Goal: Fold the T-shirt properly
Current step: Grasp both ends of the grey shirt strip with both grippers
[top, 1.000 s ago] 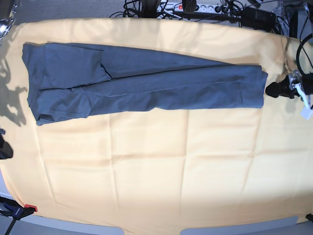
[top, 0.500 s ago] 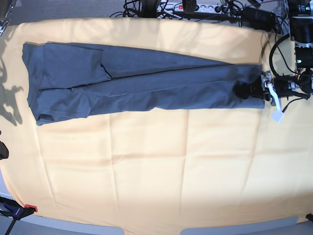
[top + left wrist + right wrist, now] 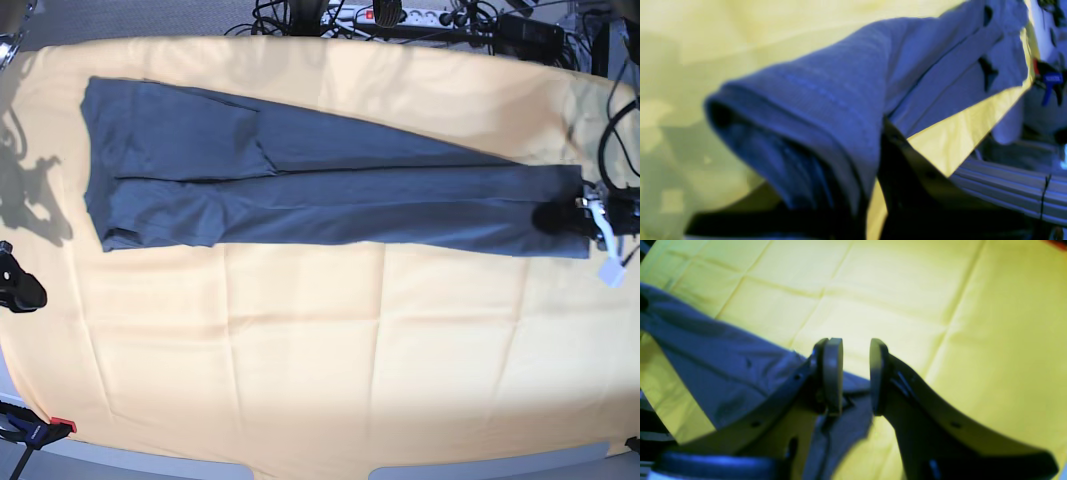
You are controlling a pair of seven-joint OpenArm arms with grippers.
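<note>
We have the T-shirt (image 3: 330, 208) partly folded into a long strip — our left hand (image 3: 548, 217) grasping its end, our right hand (image 3: 856, 376) parted and empty — with shortening and tidying left.

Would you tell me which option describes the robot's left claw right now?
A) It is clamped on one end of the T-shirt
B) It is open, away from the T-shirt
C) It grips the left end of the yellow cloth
A, since the left wrist view shows the T-shirt bunched up between the jaws of the left claw.

T-shirt (image 3: 330, 195): plain slate blue | cloth (image 3: 300, 340): pale yellow-orange | tool (image 3: 22, 288): black
</note>
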